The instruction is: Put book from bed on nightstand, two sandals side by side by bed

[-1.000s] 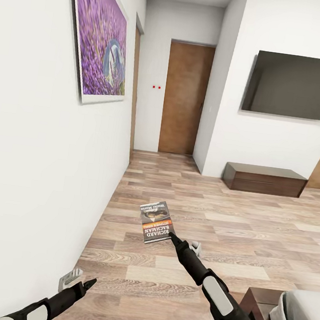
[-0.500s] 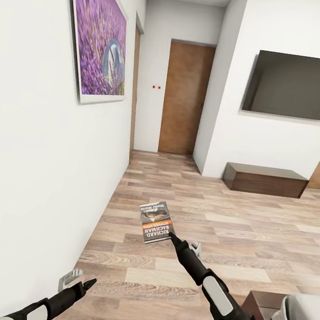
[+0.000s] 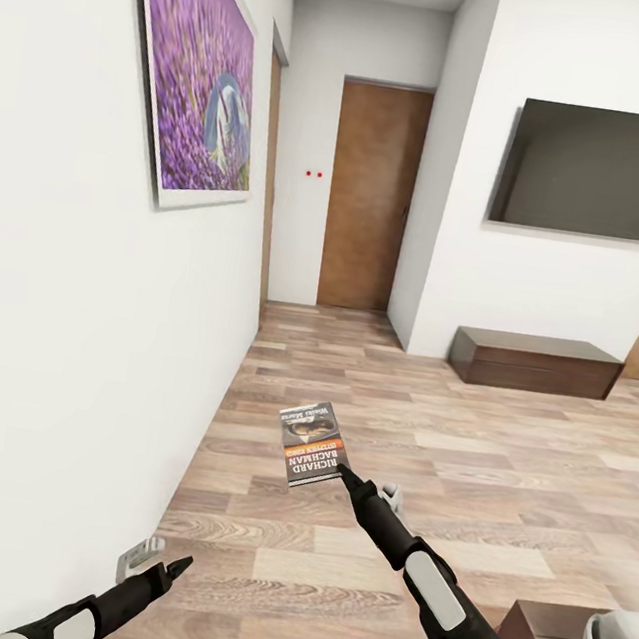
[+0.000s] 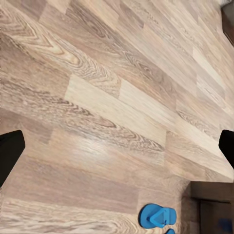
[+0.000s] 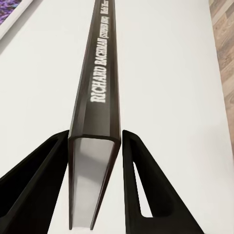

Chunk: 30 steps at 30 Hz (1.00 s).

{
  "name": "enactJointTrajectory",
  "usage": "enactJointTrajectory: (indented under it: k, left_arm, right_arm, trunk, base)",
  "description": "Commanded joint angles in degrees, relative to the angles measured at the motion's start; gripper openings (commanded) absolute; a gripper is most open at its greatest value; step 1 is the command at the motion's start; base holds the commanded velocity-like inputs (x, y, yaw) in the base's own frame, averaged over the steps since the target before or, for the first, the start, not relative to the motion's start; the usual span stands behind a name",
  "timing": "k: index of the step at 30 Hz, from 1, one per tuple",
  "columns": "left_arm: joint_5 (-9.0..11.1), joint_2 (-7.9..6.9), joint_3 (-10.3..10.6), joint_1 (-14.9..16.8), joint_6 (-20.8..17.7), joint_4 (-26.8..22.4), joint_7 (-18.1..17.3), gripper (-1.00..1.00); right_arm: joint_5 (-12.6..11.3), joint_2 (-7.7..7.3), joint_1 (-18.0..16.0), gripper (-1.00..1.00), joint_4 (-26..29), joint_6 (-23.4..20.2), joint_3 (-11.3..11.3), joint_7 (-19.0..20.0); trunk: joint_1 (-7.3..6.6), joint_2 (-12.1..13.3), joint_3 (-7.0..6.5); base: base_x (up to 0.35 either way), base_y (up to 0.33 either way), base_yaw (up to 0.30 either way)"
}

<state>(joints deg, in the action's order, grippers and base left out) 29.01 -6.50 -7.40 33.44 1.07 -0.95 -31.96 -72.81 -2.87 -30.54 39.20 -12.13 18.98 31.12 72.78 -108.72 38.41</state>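
Here, right gripper [image 3: 343,472] clamps book [image 3: 310,442] — pointing forward.

- Right arm [image 3: 426,581]: matte black tapered forearm, one elongated light-grey inset panel, white glossy shell at the near end.
- Right gripper [image 3: 343,472]: black, slim; in right wrist view its fingers [image 5: 141,185] are flat black wedges with triangular cut-outs.
- Left arm [image 3: 84,616]: black, white shell segments.
- Left gripper [image 3: 176,565]: black, pointed; fingertips [image 4: 9,153] plain black.

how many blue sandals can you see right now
1 whole blue sandal on the wood floor in the left wrist view; a blue sliver at the frame edge beside it may be the second.
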Motion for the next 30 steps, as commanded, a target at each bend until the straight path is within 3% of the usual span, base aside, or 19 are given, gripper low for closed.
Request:
enactJointTrajectory:
  k: [1, 30]
  left_arm:
    - [-0.4, -0.01, -0.5, 0.0, 0.1, 0.1, -0.2, 1.0]
    - [-0.4, -0.14, -0.5, 0.0, 0.1, 0.1, -0.2, 1.0]
  right_arm:
    - [-0.6, -0.05, 0.0, -1.0, 0.0, -0.3, 0.2, 0.1]
    - [-0.8, -0.12, 0.0, -1.0, 0.0, -0.2, 0.2, 0.0]
  trunk:
    - [0.01, 0.0, 0.06]
    - [0.01, 0.0, 0.06]
  base:
    - [0.14, 0.085, 0.0]
    - [0.107, 0.039, 0.0]
